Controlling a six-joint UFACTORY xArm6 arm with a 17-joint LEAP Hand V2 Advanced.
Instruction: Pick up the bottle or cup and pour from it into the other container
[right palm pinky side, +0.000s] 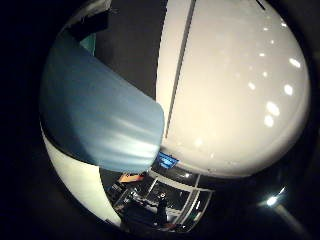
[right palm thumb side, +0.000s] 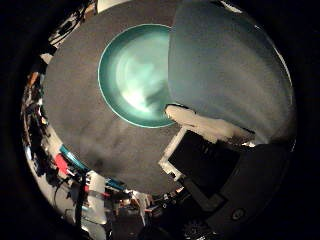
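**Thumb-side palm view shows more of the bowl**

Thumb-side palm view has one grey table (right palm thumb side: 85, 125) bearing one teal bowl (right palm thumb side: 132, 75). One pale blue cup (right palm thumb side: 225, 70) fills much of that view, close against the palm, above the bowl's edge. Little-finger-side view shows the cup and a sliver of the bowl, against the table and a glossy white surface. The hand (right palm thumb side: 210, 160) has fingers (right palm thumb side: 200, 122) curled against the cup, gripping it.

Cup (right palm thumb side: 230, 70) close against the palm, above bowl (right palm thumb side: 135, 75), bowl resting on table (right palm thumb side: 80, 125)
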